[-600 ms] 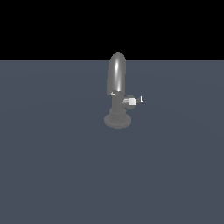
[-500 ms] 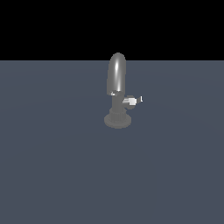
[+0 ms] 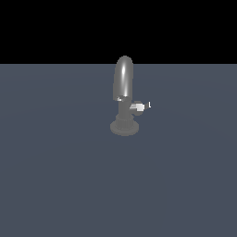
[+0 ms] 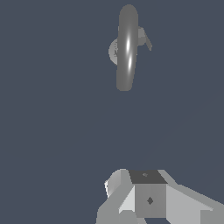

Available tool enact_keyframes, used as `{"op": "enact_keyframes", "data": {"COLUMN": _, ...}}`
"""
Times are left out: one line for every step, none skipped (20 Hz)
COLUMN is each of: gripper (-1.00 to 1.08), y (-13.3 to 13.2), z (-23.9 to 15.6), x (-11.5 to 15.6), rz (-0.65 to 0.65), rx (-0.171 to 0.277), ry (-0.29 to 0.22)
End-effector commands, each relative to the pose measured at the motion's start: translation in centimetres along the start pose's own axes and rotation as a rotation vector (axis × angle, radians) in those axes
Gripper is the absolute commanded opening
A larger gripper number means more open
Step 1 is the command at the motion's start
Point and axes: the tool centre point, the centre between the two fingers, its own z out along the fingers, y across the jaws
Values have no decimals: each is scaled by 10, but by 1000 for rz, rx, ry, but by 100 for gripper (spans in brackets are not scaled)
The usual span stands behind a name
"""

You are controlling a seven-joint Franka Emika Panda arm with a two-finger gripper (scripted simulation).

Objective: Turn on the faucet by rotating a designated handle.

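No readable text, label, brand, number or sign anywhere. Nothing printed on the faucet [image 3: 124,99] or its handle [image 3: 139,107] (the thin white bar at its tip only resembles a letter). Two small dark diamond marks on the gripper [image 4: 146,192], not legible as signs.

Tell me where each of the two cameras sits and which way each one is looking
Exterior view: off the arm, looking down at a slant across the grey floor at the faucet; its handle juts toward the exterior view's right; no robot part shows.
Wrist view: on the wrist, looking down on the faucet from above and apart from it; the gripper fills the near edge.
Shared: faucet, handle and floor.
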Motion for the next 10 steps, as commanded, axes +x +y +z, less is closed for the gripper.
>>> {"op": "enact_keyframes", "data": {"gripper": -100, "y": -2, "z": 0, "x": 6, "rz": 17, "rx": 8, "ry": -19}}
{"op": "enact_keyframes", "data": {"gripper": -100, "y": -3, "z": -1, "x": 9, "rz": 26, "rx": 12, "ry": -28}}
{"op": "enact_keyframes", "data": {"gripper": -100, "y": -4, "z": -1, "x": 13, "rz": 35, "rx": 16, "ry": -38}}
{"op": "enact_keyframes", "data": {"gripper": -100, "y": -4, "z": -1, "x": 16, "rz": 45, "rx": 21, "ry": -49}}
{"op": "enact_keyframes", "data": {"gripper": -100, "y": -5, "z": -2, "x": 20, "rz": 56, "rx": 26, "ry": -60}}
{"op": "enact_keyframes", "data": {"gripper": -100, "y": -6, "z": -2, "x": 24, "rz": 67, "rx": 31, "ry": -73}}
{"op": "enact_keyframes", "data": {"gripper": -100, "y": -7, "z": -2, "x": 29, "rz": 79, "rx": 36, "ry": -86}}
{"op": "enact_keyframes", "data": {"gripper": -100, "y": -8, "z": -2, "x": 33, "rz": 92, "rx": 42, "ry": -100}}
{"op": "enact_keyframes", "data": {"gripper": -100, "y": -9, "z": -2, "x": 38, "rz": 106, "rx": 49, "ry": -114}}
{"op": "enact_keyframes", "data": {"gripper": -100, "y": -10, "z": -2, "x": 43, "rz": 120, "rx": 55, "ry": -129}}
